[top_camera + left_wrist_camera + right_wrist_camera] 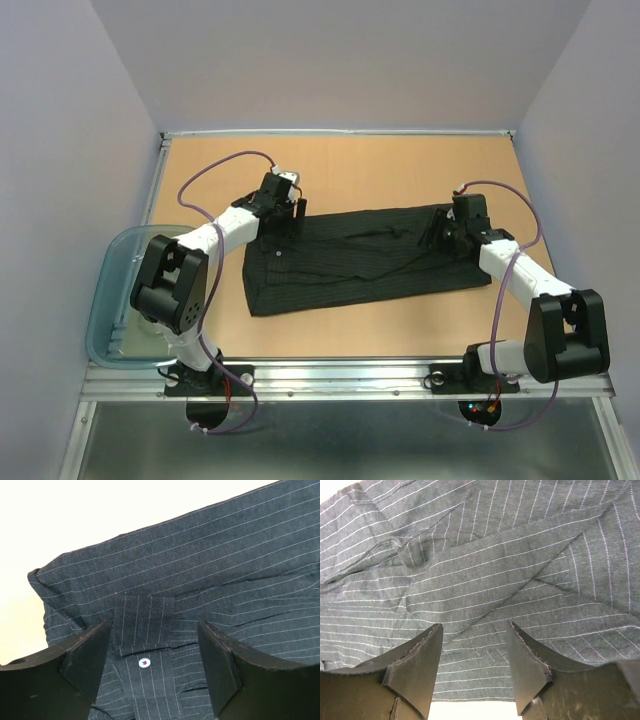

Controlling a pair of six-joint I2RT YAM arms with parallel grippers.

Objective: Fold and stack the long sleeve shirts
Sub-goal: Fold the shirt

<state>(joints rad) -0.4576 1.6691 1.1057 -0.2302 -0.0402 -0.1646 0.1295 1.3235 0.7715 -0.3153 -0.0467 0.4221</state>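
Two arms over a folded black pinstriped shirt (360, 262) on the table (350, 170): left gripper (283, 224) spread wide at its far-left corner, right gripper (441, 235) parted at far-right, possibly brushing cloth.

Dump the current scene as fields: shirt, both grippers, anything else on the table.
shirt: black pinstriped button-up shirt, lying flat as a long band across the table
shirts in view: one
left gripper: open, over the shirt's left end, jaws either side of a fabric tab above a white button
right gripper: open, over the shirt's right end, above creased folds
held: nothing
other: translucent blue-grey plastic tub at the table's left edge, apart from the shirt
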